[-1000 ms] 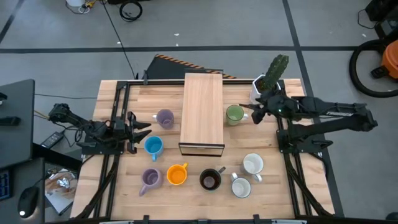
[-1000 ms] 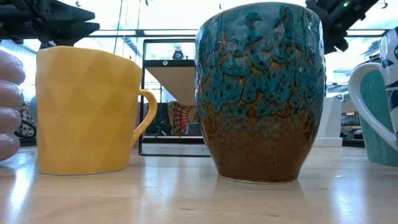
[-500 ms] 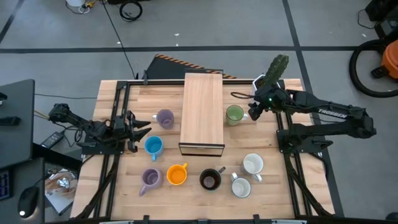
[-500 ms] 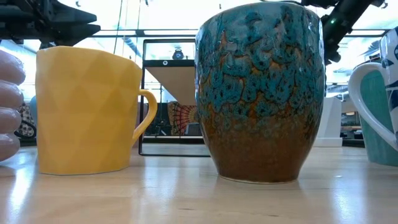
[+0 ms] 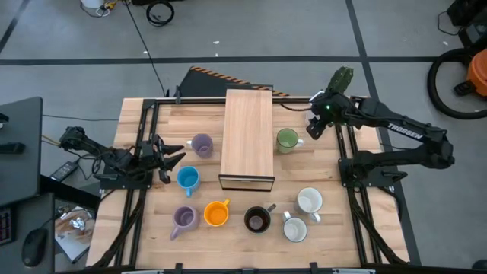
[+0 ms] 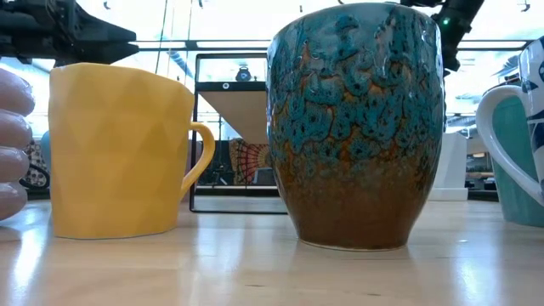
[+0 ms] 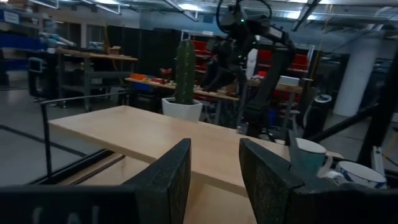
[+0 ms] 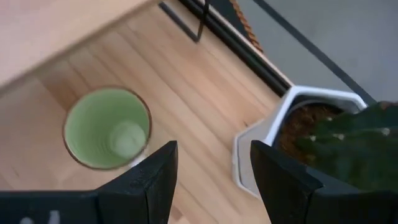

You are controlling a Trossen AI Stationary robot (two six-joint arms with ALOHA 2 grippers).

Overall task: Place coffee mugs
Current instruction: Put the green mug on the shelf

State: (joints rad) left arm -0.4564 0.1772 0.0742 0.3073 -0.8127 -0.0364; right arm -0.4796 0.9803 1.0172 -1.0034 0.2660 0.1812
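Covering most of the high view is a pale wooden table (image 5: 152, 114) standing on a grey floor crossed by dark lines, with a dark desk edge at the left and an orange-and-black vacuum at the far right. A light wooden box (image 5: 248, 139) lies along the table's middle. Left of it sit a lilac mug (image 5: 202, 144) and a light blue mug (image 5: 188, 179); along the near edge stand a second lilac mug (image 5: 184, 218), an orange mug (image 5: 217, 213), a black mug (image 5: 257, 220) and two white mugs (image 5: 309, 201) (image 5: 294, 228). The green mug (image 5: 287, 140) stands right of the box, with the potted cactus (image 5: 335, 88) at the far right corner. The right gripper (image 5: 315, 128) hangs above the boards between the green mug and the cactus pot, jaws parted and holding nothing. The left gripper (image 5: 169, 158) waits at the left side near the light blue mug, fingers apart and empty. Beyond the table a workshop with shelves and benches shows.
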